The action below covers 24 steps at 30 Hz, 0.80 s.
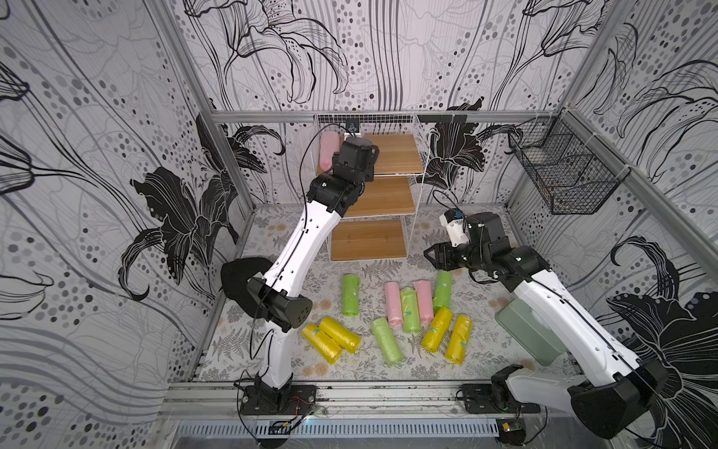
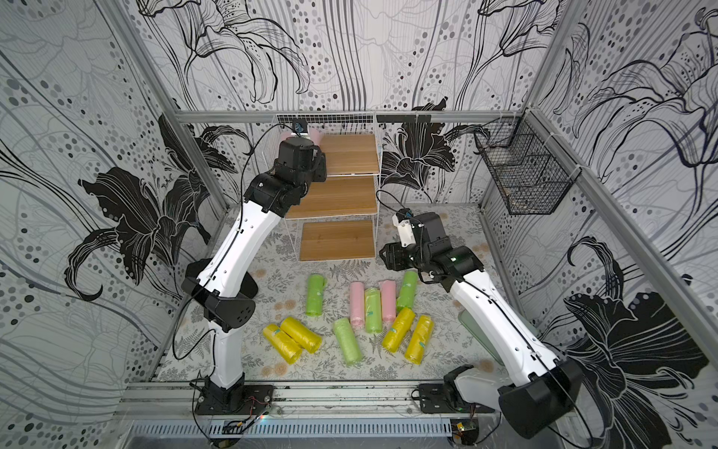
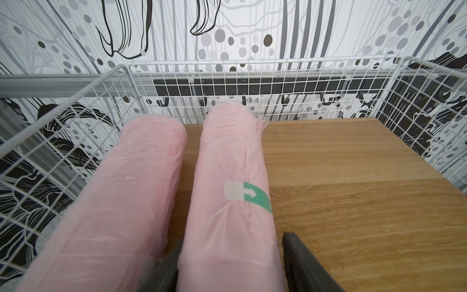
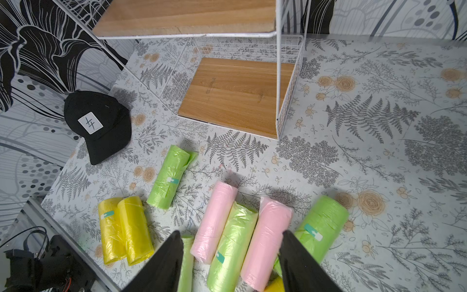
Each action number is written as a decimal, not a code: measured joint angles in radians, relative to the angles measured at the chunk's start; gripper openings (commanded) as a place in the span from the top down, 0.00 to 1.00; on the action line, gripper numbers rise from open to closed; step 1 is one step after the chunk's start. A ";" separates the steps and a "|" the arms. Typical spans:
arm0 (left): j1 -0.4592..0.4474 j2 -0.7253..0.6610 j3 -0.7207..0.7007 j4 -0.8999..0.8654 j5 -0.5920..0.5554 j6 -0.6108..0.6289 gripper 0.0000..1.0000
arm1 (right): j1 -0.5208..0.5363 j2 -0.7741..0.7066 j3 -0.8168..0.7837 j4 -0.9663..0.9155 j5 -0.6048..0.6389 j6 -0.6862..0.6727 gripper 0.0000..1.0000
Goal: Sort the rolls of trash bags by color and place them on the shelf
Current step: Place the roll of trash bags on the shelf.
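Pink roll (image 3: 227, 177) rests on top board (image 3: 353, 189) of shelf (image 3: 252, 83), my left gripper (image 3: 230, 240) unclasped astride it; a snagging finger (image 3: 303, 265) could drag it off.

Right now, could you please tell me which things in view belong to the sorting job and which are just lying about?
Job: shelf; two pink rolls on its top board; on the table, two more pink rolls, four green rolls, four yellow rolls.
Lying about: black cap; black wire basket; pale green container.
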 measured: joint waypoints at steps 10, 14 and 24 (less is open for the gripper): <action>-0.019 -0.177 -0.239 0.044 0.037 -0.051 0.37 | 0.000 -0.003 -0.013 -0.001 0.000 0.000 0.36; -0.049 -0.253 -0.323 0.066 0.037 -0.064 0.35 | 0.000 -0.006 -0.016 -0.001 0.000 0.000 0.36; -0.102 -0.557 -0.731 0.128 0.134 -0.121 0.37 | 0.000 -0.026 -0.037 -0.010 0.000 0.004 0.36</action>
